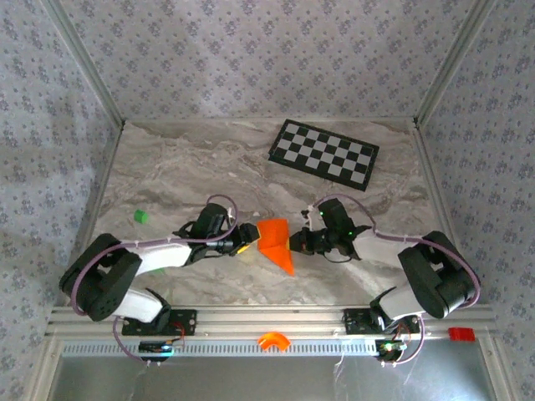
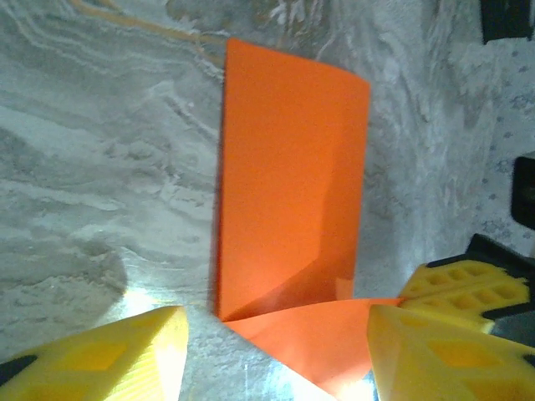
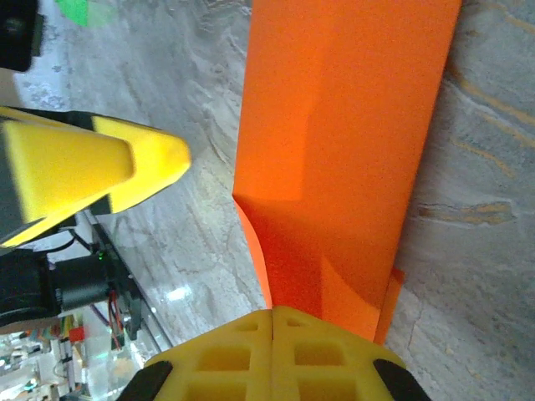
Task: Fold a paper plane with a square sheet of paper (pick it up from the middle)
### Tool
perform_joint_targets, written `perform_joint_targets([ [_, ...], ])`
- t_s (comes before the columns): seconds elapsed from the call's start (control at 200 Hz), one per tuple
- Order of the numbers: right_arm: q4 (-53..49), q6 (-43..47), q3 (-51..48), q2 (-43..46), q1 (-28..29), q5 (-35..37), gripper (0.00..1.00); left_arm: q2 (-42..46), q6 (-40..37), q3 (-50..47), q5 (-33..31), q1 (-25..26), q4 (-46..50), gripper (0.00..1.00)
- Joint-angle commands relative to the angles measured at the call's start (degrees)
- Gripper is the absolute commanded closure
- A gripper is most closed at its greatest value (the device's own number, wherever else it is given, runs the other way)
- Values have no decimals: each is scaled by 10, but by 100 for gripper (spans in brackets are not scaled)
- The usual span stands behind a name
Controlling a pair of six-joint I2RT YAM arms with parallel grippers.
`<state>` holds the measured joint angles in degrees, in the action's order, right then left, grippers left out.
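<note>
Nearest the arm bases, a small orange arch-shaped part (image 1: 272, 340) lies on the metal rail (image 1: 251, 322) along the front edge of the bench (image 1: 184, 167), roughly midway between the two bases. A small red item (image 1: 461, 334) sits toward the rail's right end. Beyond the rail, both arms reach inward and meet over the middle of the bench's front half. The square sheet of paper (image 1: 276, 241) rests there between them, bright orange and creased into a smaller angular shape, with a broad panel and a pointed flap running toward the front edge. The left gripper (image 1: 247, 238) is at the paper's left side. In the left wrist view its yellow fingers (image 2: 92, 359) stand well apart, with the pointed flap in the gap between them and the long panel extending away over the marbled surface. Whether either finger touches the paper cannot be told. The right gripper (image 1: 294, 242) is at the paper's right side. In the right wrist view its two yellow fingers (image 3: 217, 359) are pressed together, clamped on the near edge of the paper. Farther back on the left, a tiny green piece (image 1: 140, 215) rests well apart from the paper. Farthest back, right of centre, a black-and-white checkerboard (image 1: 324, 153) lies flat, skewed to the bench edge.
</note>
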<state>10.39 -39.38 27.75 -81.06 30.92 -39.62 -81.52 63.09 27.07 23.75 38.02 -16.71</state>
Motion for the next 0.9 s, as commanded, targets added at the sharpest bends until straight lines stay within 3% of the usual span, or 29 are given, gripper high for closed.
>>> perform_joint_targets([
  [0.0, 38, 0, -18, 16, -14, -44, 99, -20, -15, 34, 46, -7, -9, 40],
  [0.29, 101, -23, -48, 29, -46, -94, 99, -62, -10, 59, 72, -7, -35, 39],
  [0.895, 158, -45, -80, 27, -73, -129, 99, -167, -19, 115, 134, -12, -67, 50],
])
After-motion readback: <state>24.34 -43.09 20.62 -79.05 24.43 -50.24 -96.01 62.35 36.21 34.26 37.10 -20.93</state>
